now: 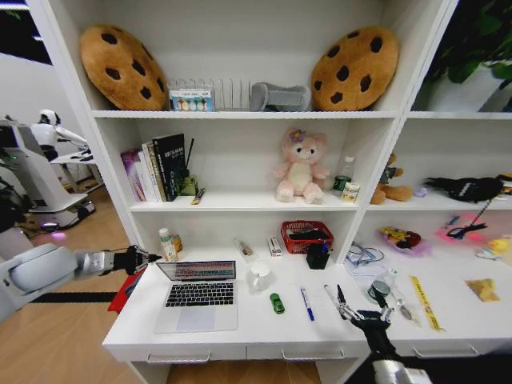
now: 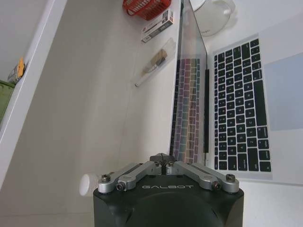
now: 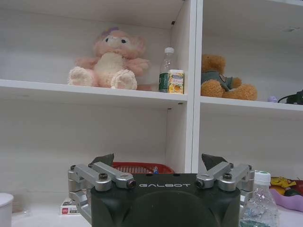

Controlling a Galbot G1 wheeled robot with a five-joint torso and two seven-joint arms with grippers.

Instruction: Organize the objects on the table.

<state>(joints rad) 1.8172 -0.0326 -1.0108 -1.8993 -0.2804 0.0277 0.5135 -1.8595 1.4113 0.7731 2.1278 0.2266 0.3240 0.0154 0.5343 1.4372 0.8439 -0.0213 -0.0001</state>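
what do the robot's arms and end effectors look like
The left arm has a rounded pale grey shell tapering to a black wrist. Both end effectors, left and right, have silver metal linkages with bolts and dark fingertips on a black housing marked GALBOT in white.

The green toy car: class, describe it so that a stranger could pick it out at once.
On the white desk, look just right of the open laptop. The toy car lies between the laptop and a blue pen; it is the only small green thing there.
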